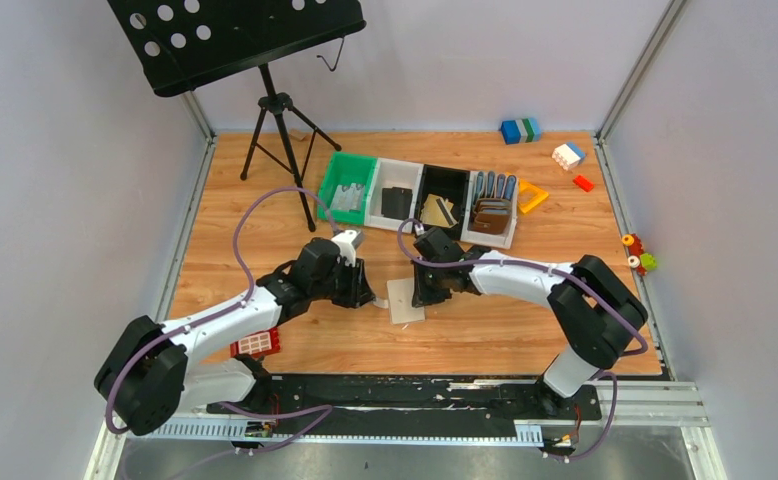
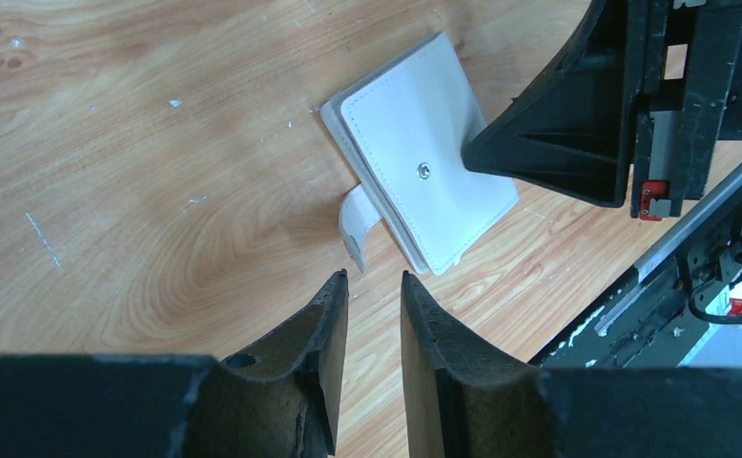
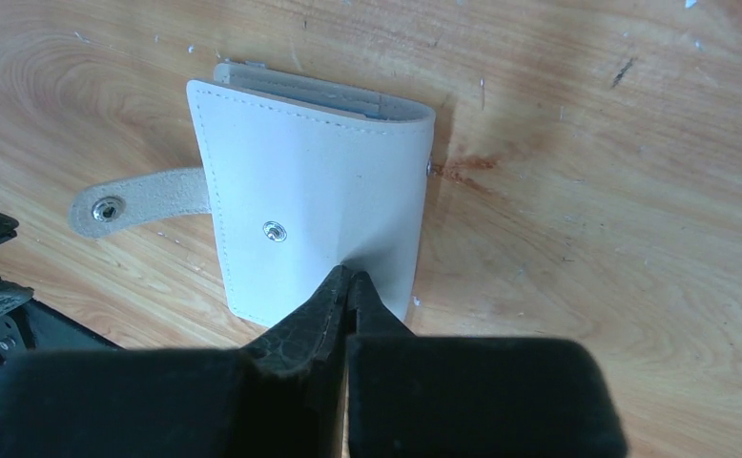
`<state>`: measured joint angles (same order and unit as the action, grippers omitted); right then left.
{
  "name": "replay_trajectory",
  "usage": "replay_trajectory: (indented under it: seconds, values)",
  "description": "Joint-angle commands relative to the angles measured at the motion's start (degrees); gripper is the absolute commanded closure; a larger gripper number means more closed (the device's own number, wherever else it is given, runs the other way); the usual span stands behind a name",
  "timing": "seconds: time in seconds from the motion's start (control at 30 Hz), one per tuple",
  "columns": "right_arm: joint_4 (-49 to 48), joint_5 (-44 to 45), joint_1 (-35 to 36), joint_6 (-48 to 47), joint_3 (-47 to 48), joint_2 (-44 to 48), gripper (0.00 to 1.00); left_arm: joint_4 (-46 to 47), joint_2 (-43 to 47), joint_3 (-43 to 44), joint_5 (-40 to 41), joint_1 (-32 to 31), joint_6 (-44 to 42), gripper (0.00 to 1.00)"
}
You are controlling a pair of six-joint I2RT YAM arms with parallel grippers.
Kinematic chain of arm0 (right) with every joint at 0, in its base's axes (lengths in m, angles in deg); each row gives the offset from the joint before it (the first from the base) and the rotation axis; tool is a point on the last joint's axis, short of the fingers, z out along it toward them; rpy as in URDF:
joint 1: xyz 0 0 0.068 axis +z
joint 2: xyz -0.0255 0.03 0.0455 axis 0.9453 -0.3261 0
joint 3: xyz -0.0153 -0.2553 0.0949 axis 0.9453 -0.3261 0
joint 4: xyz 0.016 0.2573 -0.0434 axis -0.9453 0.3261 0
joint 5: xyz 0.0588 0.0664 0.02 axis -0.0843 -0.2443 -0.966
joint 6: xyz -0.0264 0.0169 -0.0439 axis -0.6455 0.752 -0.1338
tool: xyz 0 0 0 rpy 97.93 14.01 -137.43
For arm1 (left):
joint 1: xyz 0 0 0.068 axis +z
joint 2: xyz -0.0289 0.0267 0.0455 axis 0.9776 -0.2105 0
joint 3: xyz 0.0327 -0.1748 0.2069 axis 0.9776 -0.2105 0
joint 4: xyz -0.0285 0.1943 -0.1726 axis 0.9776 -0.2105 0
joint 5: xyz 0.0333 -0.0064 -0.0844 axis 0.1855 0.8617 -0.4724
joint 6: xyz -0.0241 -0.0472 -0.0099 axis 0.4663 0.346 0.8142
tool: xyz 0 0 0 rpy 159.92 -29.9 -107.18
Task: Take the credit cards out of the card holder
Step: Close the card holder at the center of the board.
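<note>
The card holder point(image 1: 405, 299) lies folded shut on the wooden table, pale grey-beige, with a snap stud on its cover point(image 3: 310, 210). Its strap tab point(image 3: 138, 202) hangs loose to one side, unfastened. My right gripper point(image 3: 350, 275) is shut, its tips pressed together against the cover near the holder's edge point(image 2: 424, 181). My left gripper point(image 2: 375, 277) hovers just short of the strap tab point(image 2: 356, 218), its jaws a narrow gap apart with nothing between them. The two grippers face each other across the holder, left gripper point(image 1: 365, 295) and right gripper point(image 1: 422, 297). No credit cards show; only grey inner layers point(image 3: 300, 86) peek out.
Behind the holder stands a row of bins: a green one point(image 1: 348, 187), a white one point(image 1: 395, 200), a black one point(image 1: 441, 205) and one with brown wallets point(image 1: 492, 212). A music stand's tripod point(image 1: 280, 140) is at back left. A red brick point(image 1: 257, 343) lies by the left arm.
</note>
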<state>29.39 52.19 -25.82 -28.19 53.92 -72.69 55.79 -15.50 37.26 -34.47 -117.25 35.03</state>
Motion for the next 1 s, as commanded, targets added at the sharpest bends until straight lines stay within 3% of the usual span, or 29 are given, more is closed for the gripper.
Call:
replay_trajectory:
  seconds: [0.0,0.27,0.67,0.97]
  values:
    - [0.29,3.55,0.38,-1.58,0.57,1.28,1.0,-0.32,1.72,-0.59,0.49,0.43,-1.46,0.66]
    - [5.43,6.39,0.27,-4.46,6.44,4.65,1.0,-1.51,5.06,-0.31,1.99,0.57,-1.74,0.66]
    - [5.74,11.3,0.18,-4.79,13.17,-9.21,1.0,-5.13,11.35,-1.02,6.91,1.14,-2.18,0.66]
    - [4.07,10.35,0.16,-7.15,9.72,7.17,1.0,-8.97,20.07,-1.52,16.56,1.3,-3.21,0.65]
